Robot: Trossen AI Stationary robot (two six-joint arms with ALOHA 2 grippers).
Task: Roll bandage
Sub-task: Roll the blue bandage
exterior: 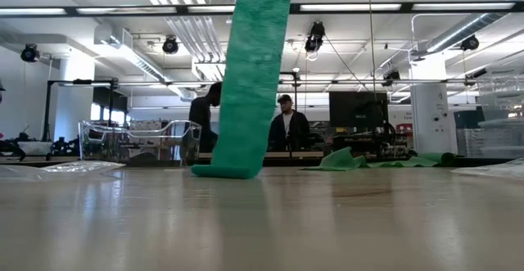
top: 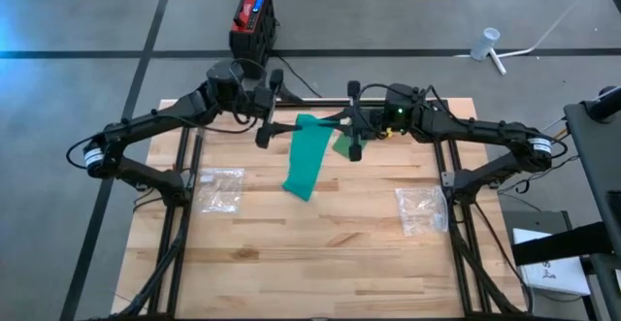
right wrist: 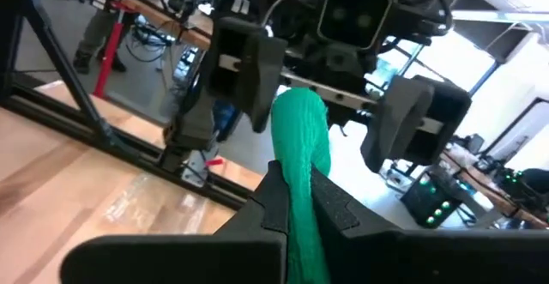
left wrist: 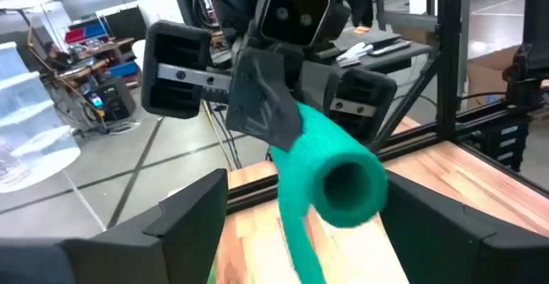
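Observation:
A green bandage [top: 310, 156] hangs in mid-air between my two grippers over the far middle of the table. Its rolled-up top [left wrist: 343, 185] is a short tube, and the loose strip [exterior: 254, 83] drops from it to a folded lower end [exterior: 228, 170] resting on the table. My right gripper [right wrist: 300, 190] is shut on the roll. My left gripper [left wrist: 317, 220] faces it, open, with one finger on either side of the roll's free end and touching nothing. My right gripper pinches the rolled part of the bandage [right wrist: 298, 160] between its two fingers. It comes in level from the table's right side, and the roll sticks out past the fingertips toward my left gripper. The roll is lifted clear, and the strip hangs below it down to the table.
Two clear plastic bags lie on the wood, one at the left [top: 221, 187] and one at the right [top: 422, 209]. Another green piece [top: 342, 144] shows under my right gripper. People stand in the room beyond the table [exterior: 286, 128].

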